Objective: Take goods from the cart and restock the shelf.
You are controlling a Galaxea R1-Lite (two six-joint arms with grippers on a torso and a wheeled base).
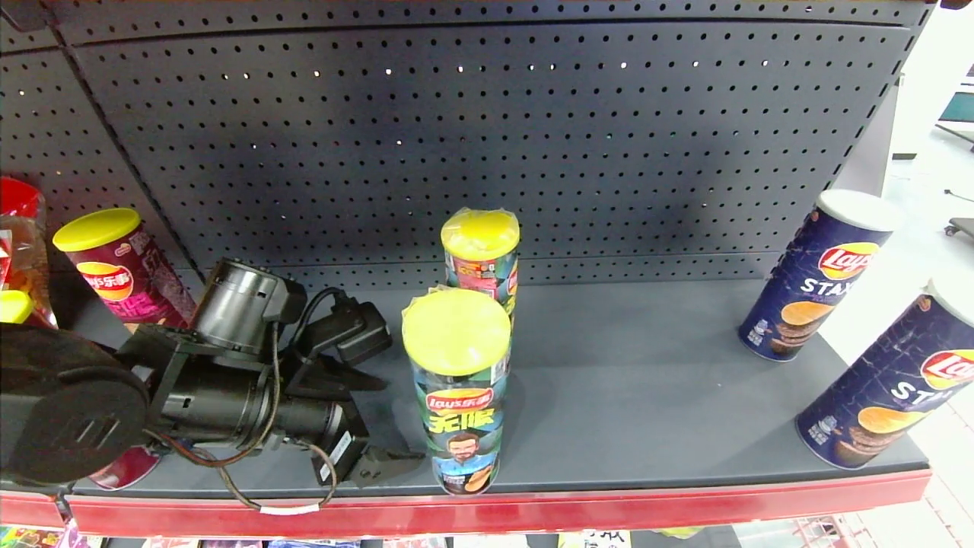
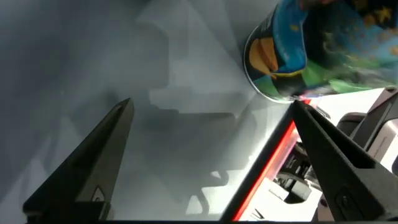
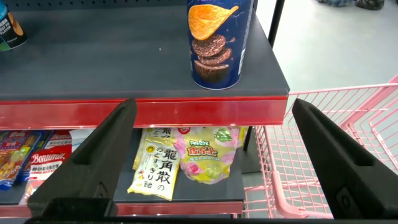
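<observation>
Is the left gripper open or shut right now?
Open. The left gripper has its fingers spread wide with only bare shelf between them; the green can stands just beyond, ungrasped.

A shop: stocked shelf (image 1: 647, 380), crisp cans (image 1: 459, 396), pink cart (image 3: 271, 163)

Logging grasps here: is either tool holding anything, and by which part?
Nothing is held. The left tool is open beside the front yellow-lidded can; the right tool is open and empty.

On the shelf (image 1: 647, 380) a yellow-lidded front can (image 1: 459, 396) stands upright, a matching rear can (image 1: 482, 255) at its 12 o'clock, a navy can (image 1: 818, 278) and second navy can (image 1: 886, 380) at 3 o'clock.
</observation>
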